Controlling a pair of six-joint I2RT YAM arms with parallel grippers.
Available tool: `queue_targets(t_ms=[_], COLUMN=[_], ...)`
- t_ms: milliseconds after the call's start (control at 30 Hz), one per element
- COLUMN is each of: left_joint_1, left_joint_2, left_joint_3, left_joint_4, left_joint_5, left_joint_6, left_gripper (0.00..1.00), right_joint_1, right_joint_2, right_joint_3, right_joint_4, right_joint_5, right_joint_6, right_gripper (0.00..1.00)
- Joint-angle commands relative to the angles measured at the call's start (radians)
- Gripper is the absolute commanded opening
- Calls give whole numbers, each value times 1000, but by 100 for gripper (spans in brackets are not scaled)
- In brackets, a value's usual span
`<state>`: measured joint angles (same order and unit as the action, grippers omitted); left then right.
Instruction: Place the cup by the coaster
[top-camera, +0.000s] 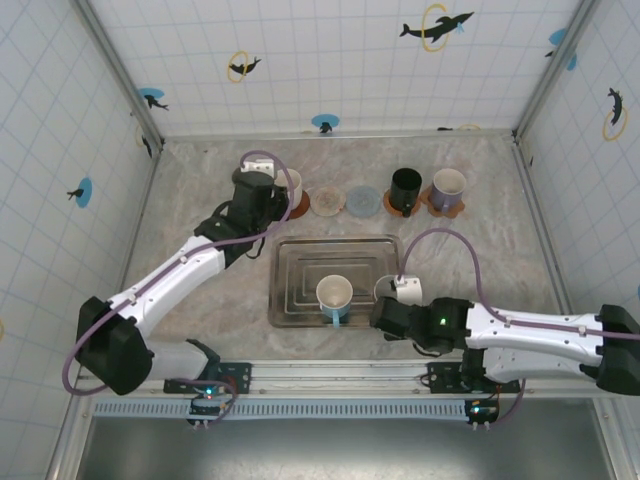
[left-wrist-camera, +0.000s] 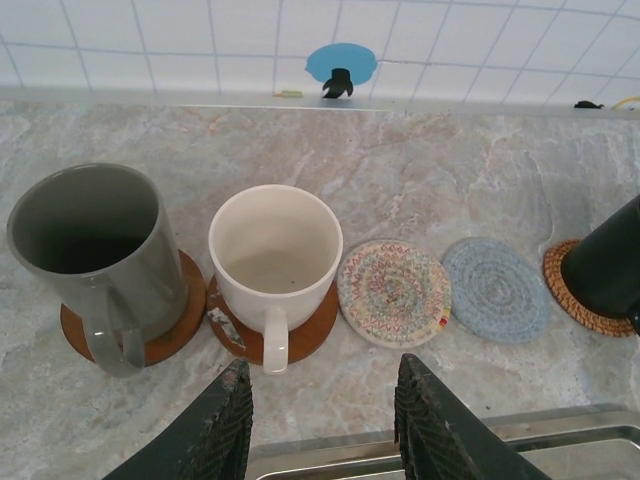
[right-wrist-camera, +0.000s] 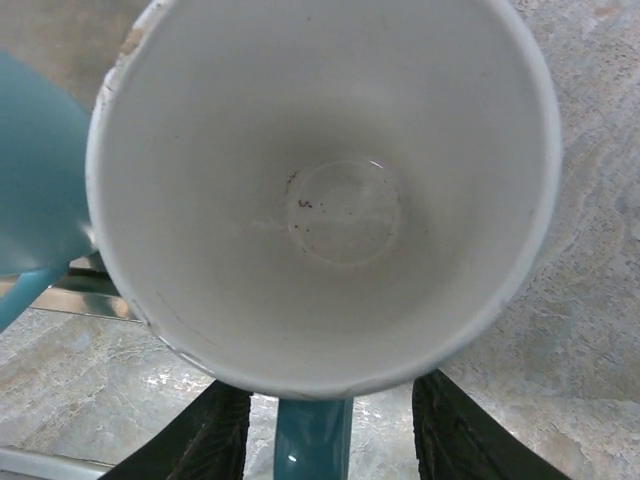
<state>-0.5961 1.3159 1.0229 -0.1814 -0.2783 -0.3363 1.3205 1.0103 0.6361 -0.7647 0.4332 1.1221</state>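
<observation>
Tabletop (top-camera: 480, 260) of marbled stone was recorded, with a metal tray (top-camera: 330, 241) at its near centre. At the tray's right edge the cup (right-wrist-camera: 340, 200) was found, white inside with a teal handle (right-wrist-camera: 312, 440), close beside a 2nd mug (top-camera: 335, 293). Whether it stood inside the rim could not be told.

The right gripper (right-wrist-camera: 332, 400) was seen with its 2 fingers parted to either side of the handle, gaps showing on both sides and nothing clamped. The left gripper (left-wrist-camera: 325, 365) was seen agape and empty before the back row, where a multicoloured coaster (left-wrist-camera: 393, 293) and a blue coaster (left-wrist-camera: 497, 288) lay bare.

The cup was judged ceramic: rigid, moderately heavy, glazed and slippery, easily chipped. The handle was judged the soundest hold, though some swing about it was to be expected.
</observation>
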Motion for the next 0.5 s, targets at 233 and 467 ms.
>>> queue_targets(t_ms=[233,467], left_joint_1=[-8,-10], left_joint_2=[35,42], left_joint_3=[41,44], left_joint_4=[18,17], left_joint_5=[-1,1], left_joint_6=[27,28], left_gripper=[40,40], right_joint_1=[-30,-36], right_joint_2=[56,75], right_joint_3=[-17,-16], right_joint_4=[48,53], right_joint_5=[-36,-36], right_joint_6=[-44,-50], right_gripper=[39,31])
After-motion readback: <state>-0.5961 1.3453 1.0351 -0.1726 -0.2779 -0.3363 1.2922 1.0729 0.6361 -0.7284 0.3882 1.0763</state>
